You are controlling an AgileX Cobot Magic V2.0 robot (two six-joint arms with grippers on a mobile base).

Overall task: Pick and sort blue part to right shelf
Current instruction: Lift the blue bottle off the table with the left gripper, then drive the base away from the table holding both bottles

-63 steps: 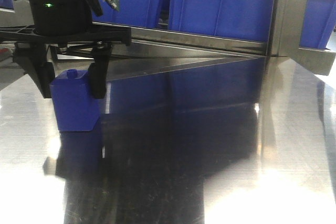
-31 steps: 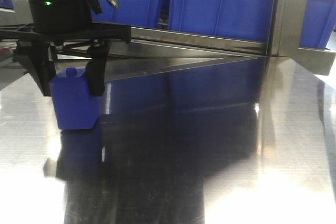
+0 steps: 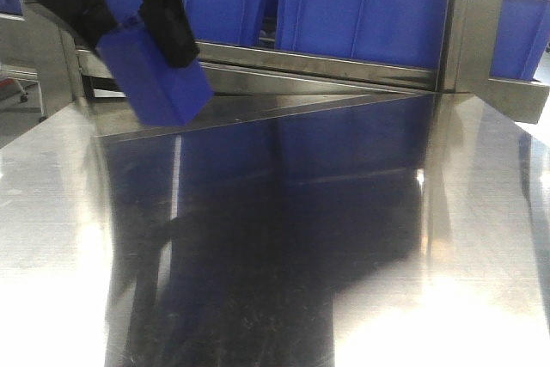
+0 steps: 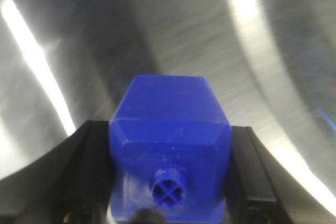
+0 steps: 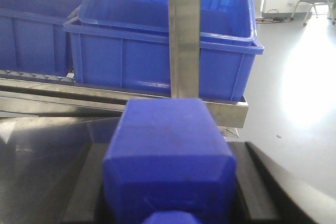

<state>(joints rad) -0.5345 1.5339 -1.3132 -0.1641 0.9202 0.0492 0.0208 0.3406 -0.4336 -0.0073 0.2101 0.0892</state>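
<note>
The blue part (image 5: 168, 129) fills the lower right wrist view, its round neck toward the camera. My right gripper (image 5: 172, 148) is shut on it, a black finger (image 5: 89, 182) on each side. It faces the right shelf (image 5: 184, 35) with its blue bins (image 5: 126, 61) and rollers (image 5: 31, 74). My left gripper (image 3: 137, 45) is shut on a similar blue block with a narrow round neck (image 3: 159, 83), held tilted above the table at the upper left. In the left wrist view that narrow-necked block (image 4: 168, 124) sits between the left gripper's (image 4: 168, 129) fingers (image 4: 89, 171).
A shiny steel table (image 3: 301, 255) spans the front view. The shelf's metal rail (image 3: 344, 66) and upright post (image 3: 460, 23) run along its far edge, with blue bins (image 3: 361, 15) behind. Grey floor and a chair (image 5: 315, 1) lie to the shelf's right.
My left gripper has lifted the narrow-necked block off the table, carrying it up and slightly right and tilting it. The table spot where it stood is now bare.
</note>
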